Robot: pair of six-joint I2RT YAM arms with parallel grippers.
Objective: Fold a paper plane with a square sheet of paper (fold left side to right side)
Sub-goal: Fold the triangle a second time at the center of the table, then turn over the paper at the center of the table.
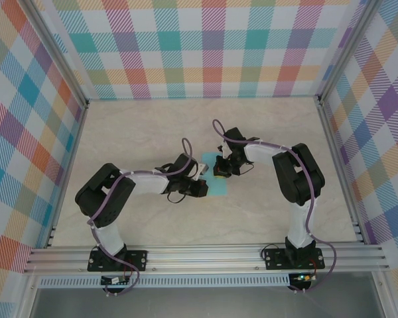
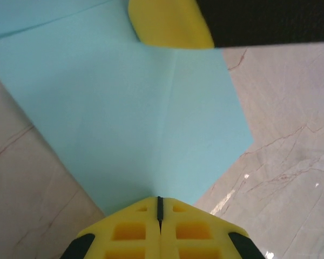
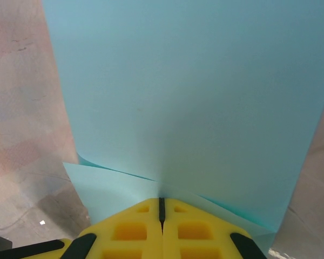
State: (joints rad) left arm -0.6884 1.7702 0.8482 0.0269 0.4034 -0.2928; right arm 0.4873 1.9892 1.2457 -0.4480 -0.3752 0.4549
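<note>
1. Left gripper [image 2: 159, 208]: the jaws are seen pressed together with no gap. The tips sit at the near edge of the square sheet of paper [image 2: 140, 113]. Whether that edge is nipped or only pinned down cannot be told.
2. Right gripper [image 3: 162, 208]: the jaws are likewise closed flat against each other. Two paper layers are seen to meet at the tips, an upper layer [image 3: 189, 91] running toward 12 o'clock and a lower layer [image 3: 105, 189] showing at 9 o'clock. A grip on either layer cannot be confirmed.
3. In the left wrist view, one yellow finger [image 2: 170, 24] of the right gripper is noted at 12 o'clock, resting on the sheet. A faint crease [image 2: 171, 91] is seen between that finger and the left tips.
4. Sheet position: it lies on the marble-patterned table [image 2: 291, 135], near the centre in the top view. The left gripper is placed at its 7 o'clock edge and the right gripper over its middle. A free corner points to 3 o'clock in the left wrist view.
5. Handling, judged: the sheet is taken to be very light, thin and limp, easily slid on the smooth table and easily creased wrongly or torn.
6. Hold, judged: a left-side edge or corner is best pinched shallowly while the middle is pinned, so that the fold is carried to the right without the sheet skating.
</note>
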